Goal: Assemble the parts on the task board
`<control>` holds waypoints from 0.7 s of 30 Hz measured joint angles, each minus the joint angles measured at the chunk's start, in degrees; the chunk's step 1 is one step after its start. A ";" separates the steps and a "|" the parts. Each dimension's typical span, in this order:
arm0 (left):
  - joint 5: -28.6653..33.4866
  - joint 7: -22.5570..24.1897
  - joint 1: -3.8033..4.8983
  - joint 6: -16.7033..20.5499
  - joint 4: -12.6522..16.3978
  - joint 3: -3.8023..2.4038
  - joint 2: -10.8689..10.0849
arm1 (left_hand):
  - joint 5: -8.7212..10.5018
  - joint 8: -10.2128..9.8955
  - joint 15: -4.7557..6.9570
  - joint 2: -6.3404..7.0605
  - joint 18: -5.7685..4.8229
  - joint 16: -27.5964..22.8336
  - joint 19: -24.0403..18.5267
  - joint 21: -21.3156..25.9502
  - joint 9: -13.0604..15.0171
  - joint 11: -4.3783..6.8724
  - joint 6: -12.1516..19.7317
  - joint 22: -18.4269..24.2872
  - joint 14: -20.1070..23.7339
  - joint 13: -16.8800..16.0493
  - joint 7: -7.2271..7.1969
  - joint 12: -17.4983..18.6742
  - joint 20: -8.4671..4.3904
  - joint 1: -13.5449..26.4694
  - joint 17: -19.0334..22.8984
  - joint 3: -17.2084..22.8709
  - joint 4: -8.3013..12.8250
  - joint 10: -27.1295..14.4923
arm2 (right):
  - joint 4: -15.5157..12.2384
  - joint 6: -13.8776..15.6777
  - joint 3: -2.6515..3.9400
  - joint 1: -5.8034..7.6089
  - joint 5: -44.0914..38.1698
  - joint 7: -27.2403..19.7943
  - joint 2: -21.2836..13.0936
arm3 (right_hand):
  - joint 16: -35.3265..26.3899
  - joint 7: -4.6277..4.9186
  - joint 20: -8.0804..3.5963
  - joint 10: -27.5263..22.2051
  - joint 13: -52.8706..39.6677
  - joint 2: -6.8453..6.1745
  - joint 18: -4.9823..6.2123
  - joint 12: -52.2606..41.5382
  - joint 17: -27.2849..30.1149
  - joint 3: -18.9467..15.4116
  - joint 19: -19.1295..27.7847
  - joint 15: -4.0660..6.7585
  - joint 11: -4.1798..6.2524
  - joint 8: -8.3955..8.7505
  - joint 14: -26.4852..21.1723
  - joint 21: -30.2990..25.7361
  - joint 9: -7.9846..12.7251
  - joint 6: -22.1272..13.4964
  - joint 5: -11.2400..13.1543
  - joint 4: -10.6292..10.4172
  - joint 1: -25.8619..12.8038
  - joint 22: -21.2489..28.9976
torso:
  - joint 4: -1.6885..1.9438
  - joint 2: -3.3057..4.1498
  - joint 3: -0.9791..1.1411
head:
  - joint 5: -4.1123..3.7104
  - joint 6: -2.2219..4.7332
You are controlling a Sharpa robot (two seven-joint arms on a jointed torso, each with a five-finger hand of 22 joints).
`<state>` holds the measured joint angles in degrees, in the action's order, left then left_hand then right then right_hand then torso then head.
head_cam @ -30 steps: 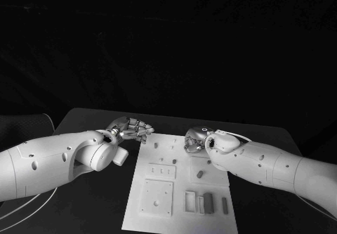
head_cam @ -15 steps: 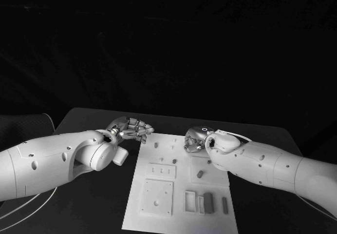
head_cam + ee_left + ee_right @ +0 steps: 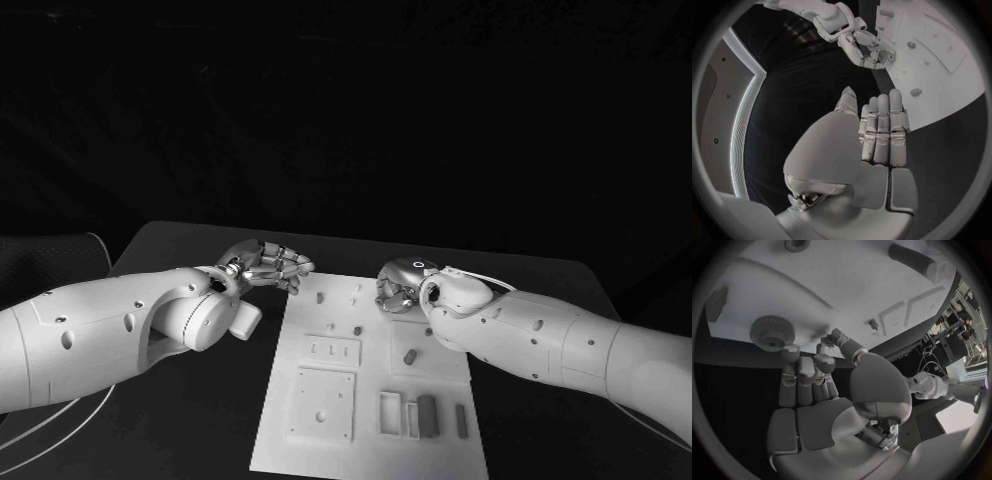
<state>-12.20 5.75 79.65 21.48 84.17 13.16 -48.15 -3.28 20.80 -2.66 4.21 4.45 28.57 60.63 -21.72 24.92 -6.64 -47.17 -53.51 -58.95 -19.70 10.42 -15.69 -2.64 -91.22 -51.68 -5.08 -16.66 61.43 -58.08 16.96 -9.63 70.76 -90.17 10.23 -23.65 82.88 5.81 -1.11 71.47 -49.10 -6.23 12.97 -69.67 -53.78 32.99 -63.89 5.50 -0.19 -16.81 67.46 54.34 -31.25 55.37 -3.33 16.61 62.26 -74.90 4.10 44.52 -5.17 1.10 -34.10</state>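
Note:
The white task board (image 3: 320,440) lies lengthwise in the middle of the table. Small grey parts lie on it: one at mid-board (image 3: 411,356), two long ones near the front right (image 3: 427,410) (image 3: 462,420), and two small pegs (image 3: 330,328) further back. My left hand (image 3: 268,265) hovers at the board's far left corner, fingers straight and side by side (image 3: 879,130), holding nothing. My right hand (image 3: 398,288) is over the far right part of the board. Its fingers (image 3: 807,372) are curled, with their tips close beside a round knurled part (image 3: 772,331). I see nothing held in it.
The black table (image 3: 173,250) runs round the board on all sides. A white cable (image 3: 58,420) curves along the table's left side. Raised white plates (image 3: 320,400) and a slotted block (image 3: 392,412) sit on the board's near half.
My right hand has edged slightly left and toward the far end of the board. The left hand has hardly moved.

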 measured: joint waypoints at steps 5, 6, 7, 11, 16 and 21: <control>-0.04 -0.03 0.00 0.00 0.03 0.00 -0.06 | 0.00 -0.22 0.00 0.21 0.00 0.00 0.00 0.00 0.00 0.00 0.00 -0.04 0.00 0.00 0.00 0.00 0.00 -0.21 0.01 0.00 0.00 0.00 | -0.06 0.12 0.00 0.00 -0.46 0.26 -0.03 | 0.00 0.08 0.00 0.20 0.07 -1.28 0.02 0.00 0.08 -0.35 0.00 0.01 0.21 -0.34 0.02 0.00 -0.29 0.61 0.00 -0.35 -1.28 0.00 | 0.04 0.01 -0.02 | -0.06 -0.05; -0.05 -0.03 0.00 0.00 0.03 0.00 -0.07 | 0.00 -0.22 0.00 0.21 0.00 0.00 0.00 0.00 0.04 0.00 0.00 -0.04 0.00 0.00 0.00 0.00 0.00 -0.21 0.01 0.00 0.00 0.00 | -0.06 0.11 0.00 0.00 -0.54 0.36 -0.03 | 0.00 0.04 0.00 0.21 0.07 -1.57 0.02 0.00 0.13 -0.51 0.00 0.01 0.20 -0.49 0.02 0.00 -0.33 0.68 0.00 -0.50 -1.57 0.00 | 0.05 0.00 -0.02 | -0.08 -0.05; -0.06 -0.04 0.00 0.00 0.03 0.00 -0.08 | 0.00 -0.22 0.00 0.21 0.00 0.00 0.00 0.00 0.05 0.00 0.00 -0.04 0.00 0.00 0.00 0.00 0.00 -0.21 0.01 0.00 0.00 0.00 | -0.05 0.11 -0.01 0.00 -0.64 0.49 -0.03 | 0.00 0.06 0.01 0.21 0.09 -1.81 0.02 0.00 0.13 -0.67 0.00 0.00 0.20 -0.50 0.03 0.00 -0.37 0.72 -0.01 -0.66 -1.81 0.00 | 0.05 0.00 -0.02 | -0.08 -0.05; -0.09 -0.07 0.00 0.00 0.10 0.00 -0.10 | 0.00 -0.22 0.00 0.21 0.00 0.00 0.00 0.00 0.05 0.00 0.00 -0.04 0.00 0.01 -0.01 0.00 0.00 -0.21 0.02 0.00 0.00 0.00 | 0.06 0.05 -0.02 0.00 -0.90 1.02 -0.02 | 0.00 0.11 0.02 0.21 0.14 -3.29 0.03 0.00 0.20 -0.80 -0.02 -0.01 0.21 -0.47 0.04 0.00 -0.57 0.96 -0.01 -1.89 -3.30 0.00 | 0.06 0.00 -0.03 | -0.13 -0.09; -0.12 -0.11 0.00 0.00 0.11 0.00 -0.12 | 0.00 -0.22 0.00 0.21 0.00 0.00 -0.01 0.00 0.05 0.00 0.00 -0.04 0.00 0.01 -0.01 0.00 0.01 -0.21 -0.02 0.00 0.00 0.00 | 0.06 0.03 -0.02 0.00 -1.12 1.71 -0.03 | 0.00 0.11 -0.31 0.41 0.14 -4.88 0.03 0.00 0.26 -0.05 -0.51 0.12 0.41 -0.47 0.32 0.00 -0.96 0.97 0.23 -4.25 -4.89 0.00 | 0.06 0.00 -0.03 | -0.13 -0.12; -0.15 -0.15 0.00 0.00 0.14 0.00 -0.15 | 0.00 -0.22 0.00 0.21 0.00 0.00 -0.01 0.00 0.04 0.01 0.00 -0.04 0.00 0.01 -0.01 0.00 0.01 -0.21 -0.03 0.00 0.00 0.01 | -0.02 0.06 -0.02 0.00 -1.32 2.35 -0.06 | 0.00 0.11 -0.38 0.41 0.14 -6.94 0.04 0.00 0.33 0.37 -0.60 0.15 0.41 -0.48 0.36 0.00 -1.36 0.97 0.23 -6.91 -6.95 0.00 | 0.06 -0.01 -0.04 | -0.10 -0.20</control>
<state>-12.34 5.60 79.65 21.48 84.31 13.16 -48.30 -3.28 20.59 -2.66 4.42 4.45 28.57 60.63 -21.72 24.97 -6.63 -47.17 -53.54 -58.95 -19.69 10.41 -15.69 -2.64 -91.43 -51.71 -5.08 -16.66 61.44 -58.10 17.02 -9.65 70.76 -91.48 12.58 -23.70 82.88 5.92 -1.49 71.89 -48.96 -13.17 13.01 -69.67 -53.45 33.36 -64.49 5.64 0.22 -17.28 67.82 54.34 -32.61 56.34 -3.10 9.70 55.31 -74.90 4.16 44.51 -5.21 1.00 -34.29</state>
